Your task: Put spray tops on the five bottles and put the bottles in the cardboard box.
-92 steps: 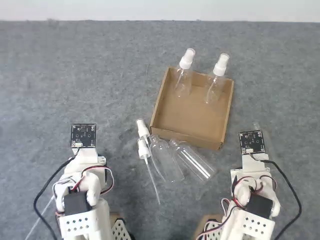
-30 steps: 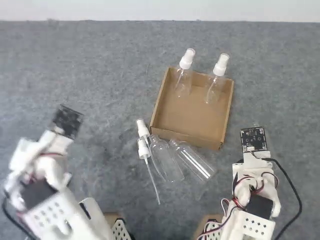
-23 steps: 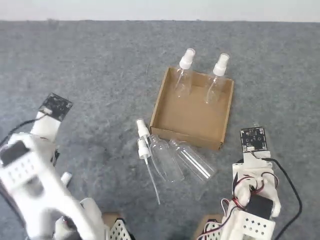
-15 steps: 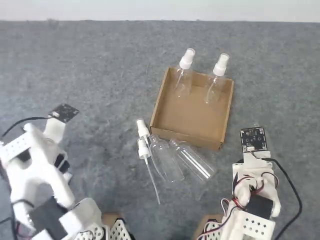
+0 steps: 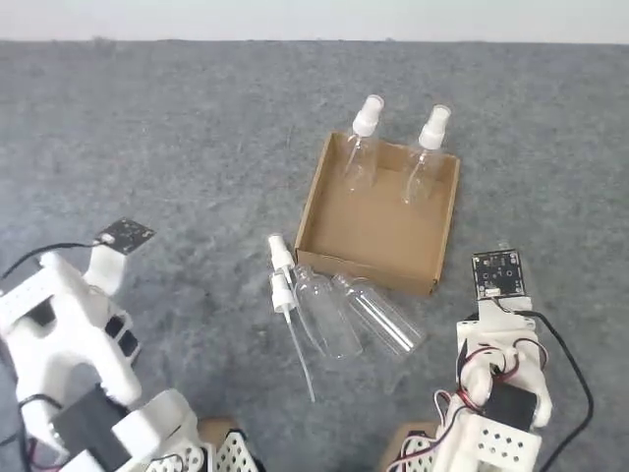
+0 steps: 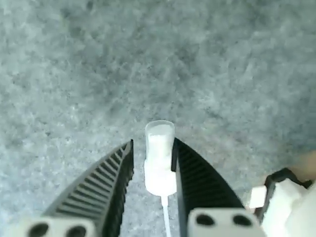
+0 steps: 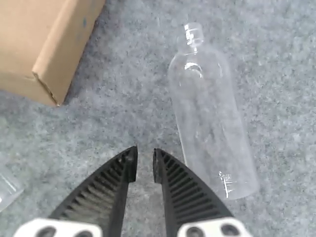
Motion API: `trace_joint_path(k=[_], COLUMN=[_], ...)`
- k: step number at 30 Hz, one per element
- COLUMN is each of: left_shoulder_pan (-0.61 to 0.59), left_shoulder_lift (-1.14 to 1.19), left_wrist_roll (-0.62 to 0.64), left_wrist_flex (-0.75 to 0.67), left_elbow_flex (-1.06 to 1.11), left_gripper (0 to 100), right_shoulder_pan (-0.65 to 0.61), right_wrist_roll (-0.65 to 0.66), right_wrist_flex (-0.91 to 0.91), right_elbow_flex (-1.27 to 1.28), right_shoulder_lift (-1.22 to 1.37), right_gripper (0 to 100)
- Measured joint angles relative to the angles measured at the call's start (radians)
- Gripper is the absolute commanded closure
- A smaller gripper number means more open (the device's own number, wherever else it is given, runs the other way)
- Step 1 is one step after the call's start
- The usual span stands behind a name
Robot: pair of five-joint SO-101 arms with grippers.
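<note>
- Left arm [image 5: 69, 329] – at the table's left near edge, bent down over the grey carpet [image 5: 177, 128].
- Left gripper [image 6: 152, 145] – narrowly parted astride a white spray top [image 6: 159, 163] lying on the carpet; one finger is against it, the other just apart.
- Two clear bottles [image 5: 326, 317] [image 5: 381, 317] – lying side by side just in front of the box, with two spray tops [image 5: 279, 251] [image 5: 282, 291] at their left ends.
- Cardboard box [image 5: 314, 202] – centre; two capped bottles [image 5: 360, 157] [image 5: 423, 167] lean on its far wall.
- Right arm [image 5: 496, 344] – at the right near edge.
- Right gripper [image 7: 144, 154] – jaws almost together, holding nothing, near the box corner.
- Uncapped bottle [image 7: 212, 108] – lying just beside the right gripper.
</note>
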Motion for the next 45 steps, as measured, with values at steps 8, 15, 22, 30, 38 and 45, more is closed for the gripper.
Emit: trace_joint_path(k=[8,15,22,30,38,45], left_shoulder_pan=[-0.011,-0.014,-0.015,0.086,0.244,0.440], left_shoulder_lift=[0.002,0.002,0.003,0.003,-0.002,-0.328], left_wrist_roll=[-0.048,-0.015,0.046,0.173,0.377,0.601], left_wrist_flex=[-0.114,-0.206,-0.117,0.028,0.072,0.100], left_elbow_flex=[0.100,0.166,0.074,-0.104,-0.181,-0.137], left_gripper=[85,99,99,99,99,99], right_shoulder_pan=[0.000,0.000,0.000,0.002,0.003,0.002], right_wrist_roll=[0.000,0.000,0.000,0.011,0.101,0.103], right_wrist_flex=[0.000,0.000,0.000,0.037,0.074,0.074], right_elbow_flex=[0.000,0.000,0.000,-0.052,-0.184,-0.416], right_shoulder_lift=[0.000,0.000,0.000,0.000,0.000,0.290], right_gripper=[98.1,98.1,98.1,98.1,98.1,92.4])
